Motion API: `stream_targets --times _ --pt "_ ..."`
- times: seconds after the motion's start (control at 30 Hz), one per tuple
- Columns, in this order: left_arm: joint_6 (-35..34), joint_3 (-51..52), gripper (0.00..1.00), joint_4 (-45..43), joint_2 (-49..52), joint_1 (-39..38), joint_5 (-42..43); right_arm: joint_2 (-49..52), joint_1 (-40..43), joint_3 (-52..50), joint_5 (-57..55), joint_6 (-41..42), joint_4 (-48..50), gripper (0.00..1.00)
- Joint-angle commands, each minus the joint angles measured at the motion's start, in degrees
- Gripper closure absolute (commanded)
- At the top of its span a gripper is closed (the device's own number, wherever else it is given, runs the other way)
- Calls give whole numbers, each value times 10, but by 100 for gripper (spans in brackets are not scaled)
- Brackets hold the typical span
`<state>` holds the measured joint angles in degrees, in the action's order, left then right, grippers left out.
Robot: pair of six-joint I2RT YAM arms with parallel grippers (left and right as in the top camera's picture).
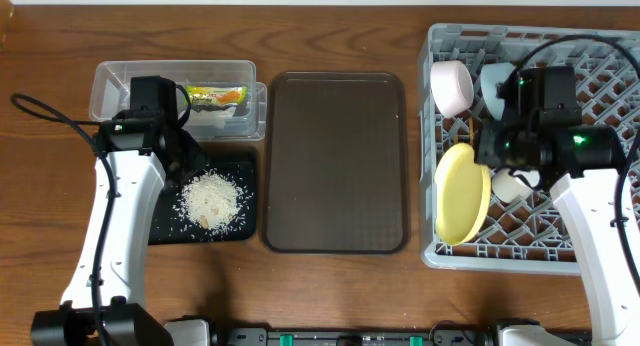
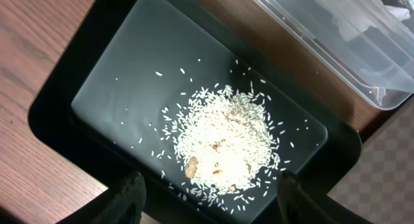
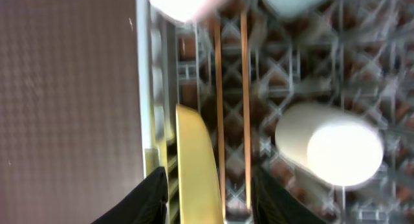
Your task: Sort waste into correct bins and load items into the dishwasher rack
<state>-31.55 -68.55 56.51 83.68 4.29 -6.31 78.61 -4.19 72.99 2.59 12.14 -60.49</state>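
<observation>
A heap of white rice scraps (image 1: 210, 199) lies in the shallow black tray (image 1: 165, 231); it also shows in the left wrist view (image 2: 223, 143). My left gripper (image 2: 211, 188) hangs open and empty well above the tray. The green-and-orange wrapper (image 1: 218, 96) lies in the clear tub (image 1: 110, 86). In the grey rack (image 1: 600, 216) the yellow plate (image 1: 462, 193) stands on edge, with the white bowl (image 1: 452, 86), light blue bowl (image 1: 497, 83) and small white cup (image 1: 512, 184). My right gripper (image 3: 213, 188) is open, straddling the plate's edge (image 3: 194, 159) and the chopsticks (image 3: 229, 88).
The large brown serving tray (image 1: 335, 161) lies between the black tray and the rack. The clear tub's corner (image 2: 362, 49) sits just beyond the black tray (image 2: 103, 62). Wooden table surrounds everything.
</observation>
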Motion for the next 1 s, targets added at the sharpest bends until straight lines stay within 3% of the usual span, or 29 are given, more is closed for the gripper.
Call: stream_targets --times 0.0,0.33,0.5,0.97 --pt "-5 0 33 2 -2 1 -1 -6 3 3 16 24 -45 59" --pt "-5 0 33 0 -2 1 -1 -6 -14 3 16 24 -176 57" --pt "-5 0 33 0 -2 1 -1 -6 -30 3 16 25 -171 71" --pt "-5 0 32 0 -2 1 -1 -6 -53 -19 2 33 -138 84"
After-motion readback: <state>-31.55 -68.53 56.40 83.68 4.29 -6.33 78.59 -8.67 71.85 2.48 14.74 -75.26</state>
